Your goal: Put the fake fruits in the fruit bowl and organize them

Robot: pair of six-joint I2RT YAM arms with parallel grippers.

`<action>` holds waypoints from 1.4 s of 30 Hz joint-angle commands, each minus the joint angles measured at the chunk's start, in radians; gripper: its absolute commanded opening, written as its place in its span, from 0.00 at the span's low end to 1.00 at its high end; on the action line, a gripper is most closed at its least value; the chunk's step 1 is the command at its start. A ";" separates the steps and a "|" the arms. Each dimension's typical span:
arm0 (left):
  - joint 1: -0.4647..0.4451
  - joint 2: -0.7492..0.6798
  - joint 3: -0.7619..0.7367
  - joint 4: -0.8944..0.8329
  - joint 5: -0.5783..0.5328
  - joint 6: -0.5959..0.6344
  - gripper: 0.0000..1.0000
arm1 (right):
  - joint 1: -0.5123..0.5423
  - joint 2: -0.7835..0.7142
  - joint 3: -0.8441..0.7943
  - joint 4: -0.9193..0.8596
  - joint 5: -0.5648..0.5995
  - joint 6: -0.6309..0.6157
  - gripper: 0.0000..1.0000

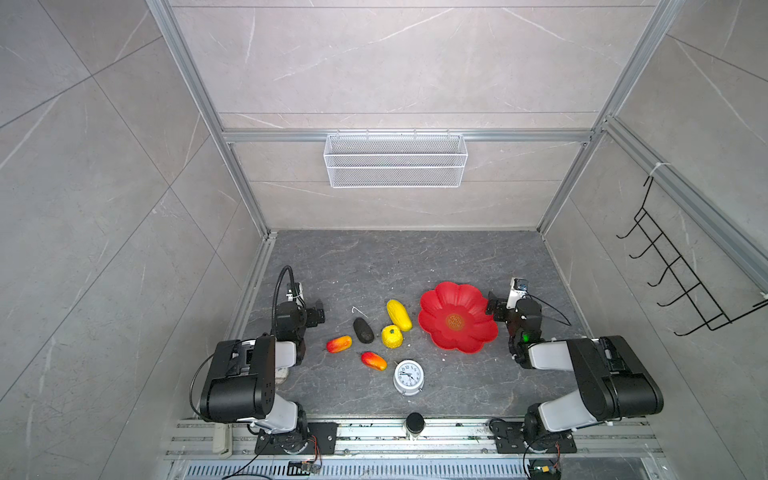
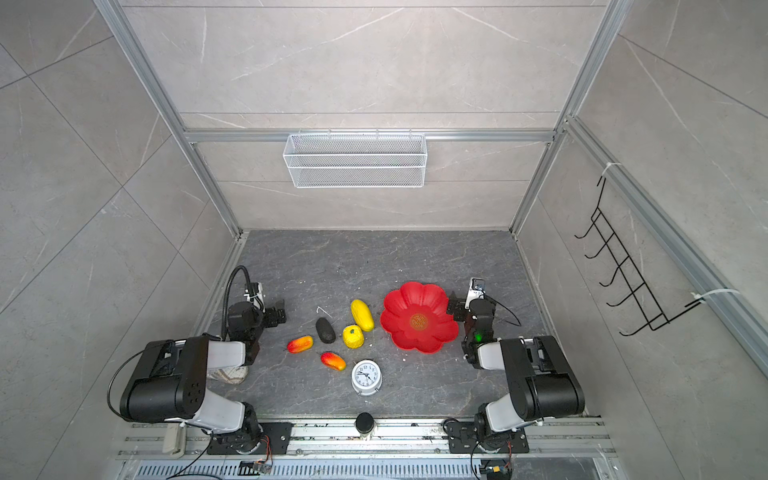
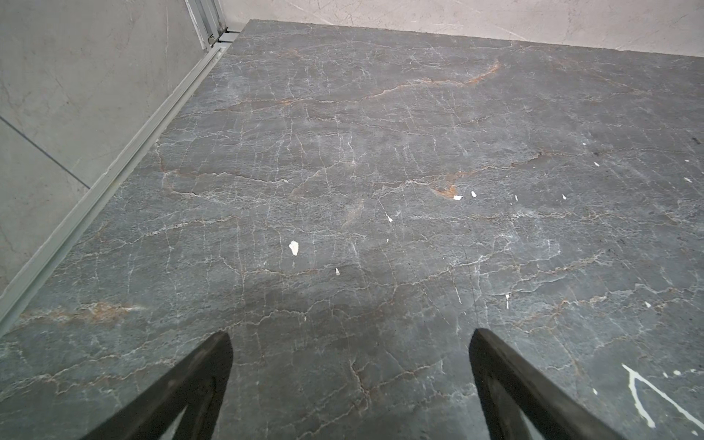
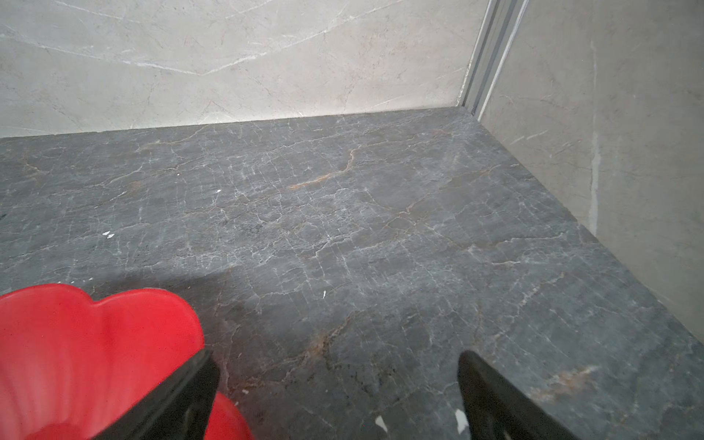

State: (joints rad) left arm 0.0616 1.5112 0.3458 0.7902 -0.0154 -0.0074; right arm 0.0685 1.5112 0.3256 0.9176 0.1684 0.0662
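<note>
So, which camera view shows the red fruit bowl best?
Both top views: the whole fruit bowl shows, scalloped rim and gold centre, with nothing in it. The right wrist view catches only part of its rim. The left wrist view shows none of it.

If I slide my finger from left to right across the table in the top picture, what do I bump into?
In a top view: left mango → black fruit → round yellow fruit → red bowl. The other mango, long yellow fruit and clock overlap these sideways, so they are skipped.
</note>
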 commanded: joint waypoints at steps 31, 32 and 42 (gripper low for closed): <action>-0.220 -0.432 0.542 -1.058 -0.137 -0.096 1.00 | 0.355 -0.196 0.663 -0.951 -0.171 -0.047 1.00; -0.236 -0.443 0.591 -1.131 -0.108 -0.086 1.00 | 0.402 -0.124 0.771 -1.053 -0.156 -0.070 1.00; -0.247 -0.444 0.904 -1.534 0.077 0.118 1.00 | 0.609 0.306 1.298 -1.537 -0.154 -0.060 1.00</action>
State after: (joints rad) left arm -0.1864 1.0733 1.2396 -0.5915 0.0299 0.0093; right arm 0.6586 1.7721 1.5795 -0.3943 0.0204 0.0029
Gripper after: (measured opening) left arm 0.999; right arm 0.998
